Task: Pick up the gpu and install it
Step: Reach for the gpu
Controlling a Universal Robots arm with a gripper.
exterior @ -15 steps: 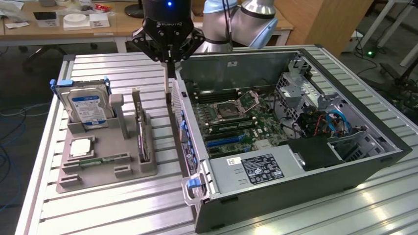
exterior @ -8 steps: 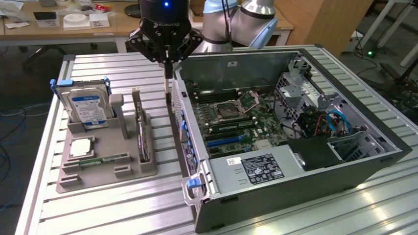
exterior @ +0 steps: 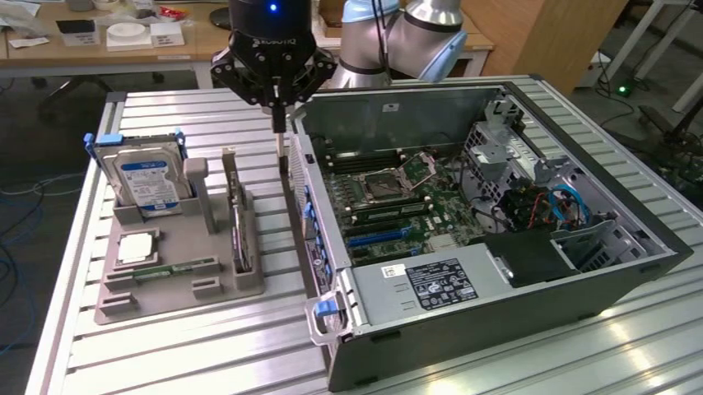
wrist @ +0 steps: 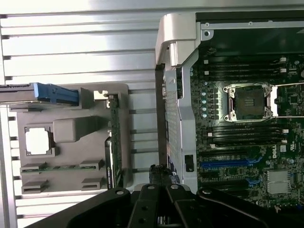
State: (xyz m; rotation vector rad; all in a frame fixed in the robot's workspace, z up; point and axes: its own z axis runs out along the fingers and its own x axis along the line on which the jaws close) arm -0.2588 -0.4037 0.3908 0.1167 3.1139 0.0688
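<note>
Gripper (exterior: pixel 277 120) is hanging fingers-down over the gap between a gray tray (exterior: pixel 165 298) and an open computer case (exterior: pixel 495 329). Its fingers are lying pressed together and gripping nothing. The case's near wall is standing just beside the fingertips. The gpu (exterior: pixel 235 224) is standing on edge in the tray slot closest to the gripper, lower than the fingertips, toward the exterior view's left, untouched. Farther that way a hard drive (exterior: pixel 145 183) is sitting upright. On the gripper's opposite side, the motherboard (exterior: pixel 407 206) is lying exposed.
</note>
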